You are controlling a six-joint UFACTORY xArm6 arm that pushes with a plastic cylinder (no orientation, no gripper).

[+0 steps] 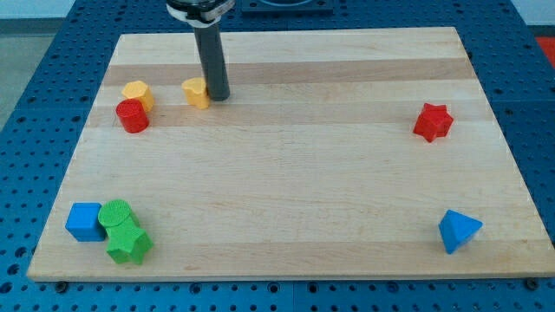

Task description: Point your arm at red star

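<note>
Resting at the view's top left, my tip point(218, 95) touches a yellow block point(197, 92); there is no pincer, only a rod. The red star point(433, 121) lies well apart, toward the view's right edge.

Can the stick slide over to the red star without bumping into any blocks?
Probably yes. My tip sits at the view's top left, right beside a yellow block. The red star is far off at the view's right, and no blocks lie on the bare wooden board between them.
</note>
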